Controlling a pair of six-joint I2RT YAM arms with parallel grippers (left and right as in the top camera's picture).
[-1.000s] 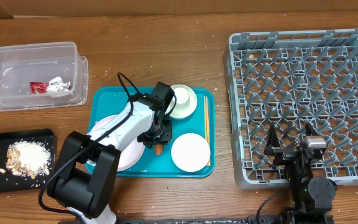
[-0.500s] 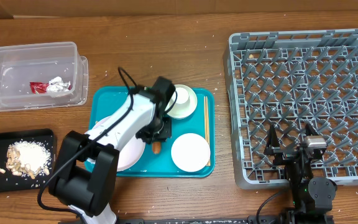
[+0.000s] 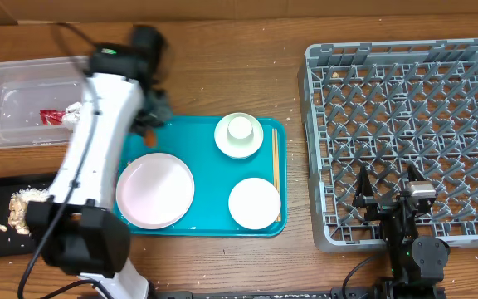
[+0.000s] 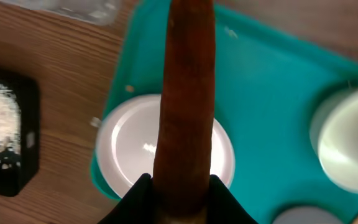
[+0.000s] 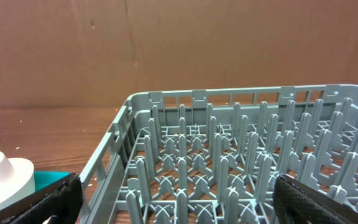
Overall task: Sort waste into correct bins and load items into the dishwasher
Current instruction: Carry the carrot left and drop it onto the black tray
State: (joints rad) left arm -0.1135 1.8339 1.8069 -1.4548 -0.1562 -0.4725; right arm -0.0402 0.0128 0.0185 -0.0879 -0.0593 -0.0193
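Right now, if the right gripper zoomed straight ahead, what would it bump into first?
Probably the cardboard wall beyond the grey dish rack. The right gripper, jaws open, points across the rack's inside. How high it hangs above the pegs is hard to tell.

- Teal tray [image 3: 202,137]: a rectangular serving tray with rounded corners and a low raised rim. It lies flat, with its long sides running left to right in the overhead view. The left wrist view shows its glossy floor [image 4: 272,81] across the upper right. The right wrist view catches only a thin teal strip [image 5: 48,179] at the lower left.
- Table [image 3: 222,75]: a brown wood-grain top directly under the teal tray, showing on every side of it.
- Cardboard wall [image 5: 166,43]: plain brown and upright, with one vertical seam. It stands past the teal tray along the table's far edge.
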